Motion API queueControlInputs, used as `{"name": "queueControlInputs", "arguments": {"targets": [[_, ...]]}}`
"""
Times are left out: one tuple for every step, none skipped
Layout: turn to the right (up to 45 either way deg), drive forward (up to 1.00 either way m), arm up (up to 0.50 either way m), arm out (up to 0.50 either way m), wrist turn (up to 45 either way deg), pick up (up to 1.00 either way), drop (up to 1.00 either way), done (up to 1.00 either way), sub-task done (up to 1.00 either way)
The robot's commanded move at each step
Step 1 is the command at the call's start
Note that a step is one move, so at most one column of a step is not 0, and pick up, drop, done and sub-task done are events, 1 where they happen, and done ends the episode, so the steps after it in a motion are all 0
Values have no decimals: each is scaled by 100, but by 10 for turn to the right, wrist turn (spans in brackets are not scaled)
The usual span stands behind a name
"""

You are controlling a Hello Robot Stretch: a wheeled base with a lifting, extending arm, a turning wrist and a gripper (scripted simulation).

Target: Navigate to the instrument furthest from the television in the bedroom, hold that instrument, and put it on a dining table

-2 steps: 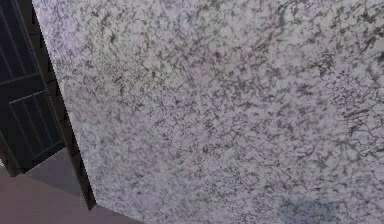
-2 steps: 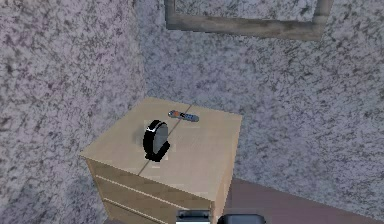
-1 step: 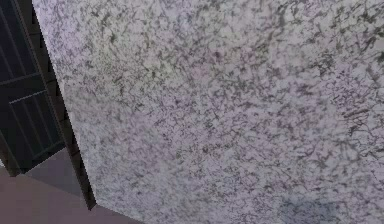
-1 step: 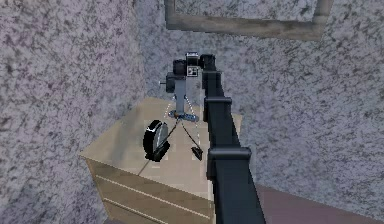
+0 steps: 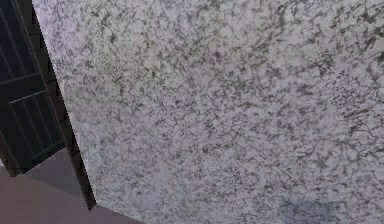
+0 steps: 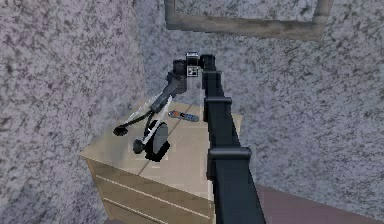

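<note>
In the arm side view the dark arm bar [image 6: 225, 140] rises from the bottom edge to two white marked squares. Left of them is the gripper [image 6: 138, 130], its thin fingers [image 6: 160, 100] slanting down toward a light wooden cabinet with drawers [image 6: 125, 185]. A small black-and-white thing [image 6: 157, 142] is on the cabinet top at the fingers' ends. I cannot tell what it is. A small dark flat thing with a red spot [image 6: 186, 117] lies a little farther back. With these things at its far end, I cannot tell whether the gripper holds anything.
Speckled grey walls [image 6: 60, 80] close in the cabinet on the left and behind. A wooden frame edge [image 6: 250, 22] hangs above. In the forward view a speckled wall [image 5: 230, 110] stands very close, with a dark panelled door [image 5: 25, 90] and a strip of floor at the left.
</note>
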Motion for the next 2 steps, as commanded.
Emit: {"name": "queueControlInputs", "arguments": {"targets": [[0,0,0,0,450,0,0,0,0],[0,0,0,0,390,0,0,0,0]]}}
